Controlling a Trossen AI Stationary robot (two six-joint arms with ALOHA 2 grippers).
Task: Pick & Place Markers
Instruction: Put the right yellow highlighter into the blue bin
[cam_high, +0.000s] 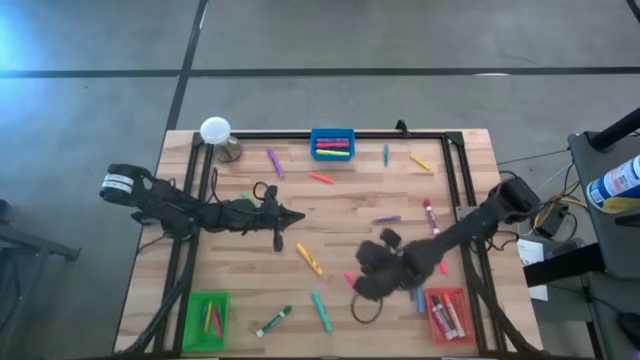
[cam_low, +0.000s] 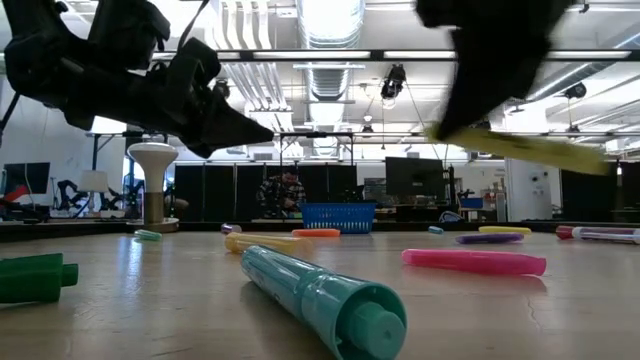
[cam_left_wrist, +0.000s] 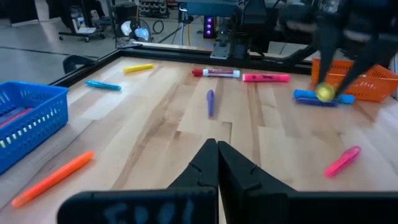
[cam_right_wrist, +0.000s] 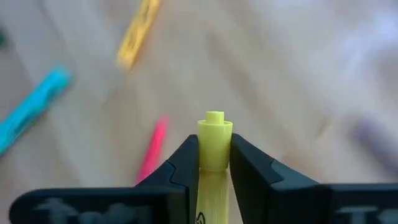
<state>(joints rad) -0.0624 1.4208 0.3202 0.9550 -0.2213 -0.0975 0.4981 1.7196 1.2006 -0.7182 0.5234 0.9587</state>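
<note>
Between the right gripper (cam_right_wrist: 214, 155) fingers, a yellow marker (cam_right_wrist: 214, 140).

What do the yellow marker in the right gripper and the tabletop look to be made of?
Yellow marker, clamped in the right gripper: likely smooth moulded plastic, given its uniform colour and stepped cap. Tabletop: wood, apparently jointed planks with a satin finish; grain and board seams show.
</note>
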